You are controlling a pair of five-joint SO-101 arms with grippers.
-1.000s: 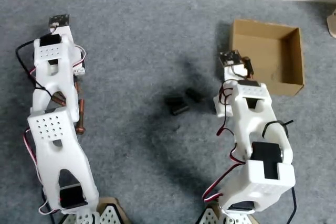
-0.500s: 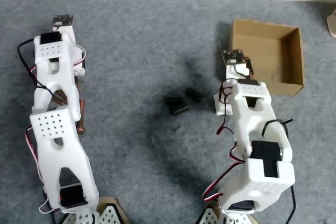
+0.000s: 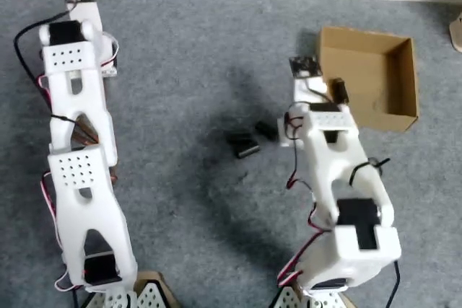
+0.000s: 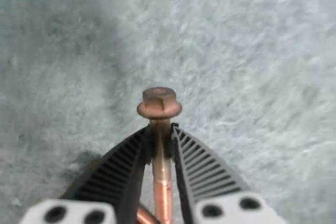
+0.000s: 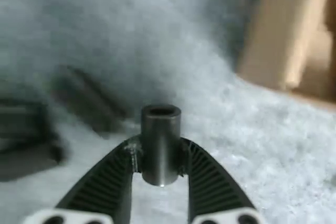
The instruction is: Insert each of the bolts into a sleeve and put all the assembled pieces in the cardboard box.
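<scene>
My left gripper is shut on the shank of a copper bolt, whose hex head sticks out past the fingertips above the grey carpet. In the high view the left arm stretches toward the table's far left. A dark cylindrical sleeve stands upright in my right gripper, which is shut on it, open end up. The right arm's wrist hangs just left of the cardboard box. Three loose dark sleeves lie on the carpet left of that wrist.
More copper bolts lie under the left arm, partly covered by it. The box wall rises beyond the held sleeve, and the loose sleeves lie blurred to its side. Open carpet spreads between the two arms.
The left arm has stretched toward the table's far edge. The right arm's wrist has swung left, a little away from the box and closer to the loose sleeves.
</scene>
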